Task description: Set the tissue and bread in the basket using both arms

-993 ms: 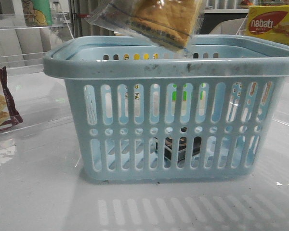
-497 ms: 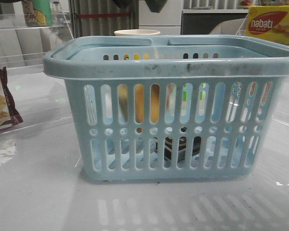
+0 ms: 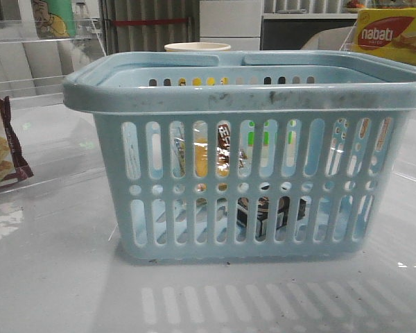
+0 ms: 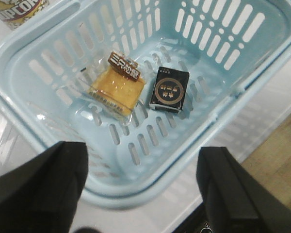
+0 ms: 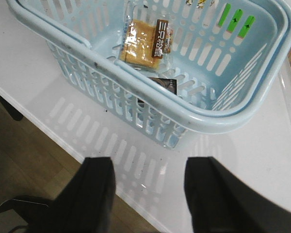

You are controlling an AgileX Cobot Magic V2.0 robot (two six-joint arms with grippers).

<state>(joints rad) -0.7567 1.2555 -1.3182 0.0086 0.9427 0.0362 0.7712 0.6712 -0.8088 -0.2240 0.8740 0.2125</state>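
Two packs in the basket: bread and tissue, side by side, just apart. Bread leaning tilted against the far wall, brown label at one end, tan slices showing through the clear wrap. Tissue flat, black with a pale round emblem. Seen from the front only through the slots: bread at centre of the frame, tissue lower and to the right of it. Basket standing upright on the pale counter, filling the middle of the front frame. Same pair visible at upper centre of the right wrist frame, bread above, tissue half hidden behind the basket rim.

Left claw hovering above the basket, fingers spread wide at the lower corners, holding nothing. Right claw likewise parted and bare, fingers at the bottom of the frame, over the counter edge outside the basket.

Beside the basket: cracker bag at the left edge, yellow box at upper right, pale cup peeking over the far rim.
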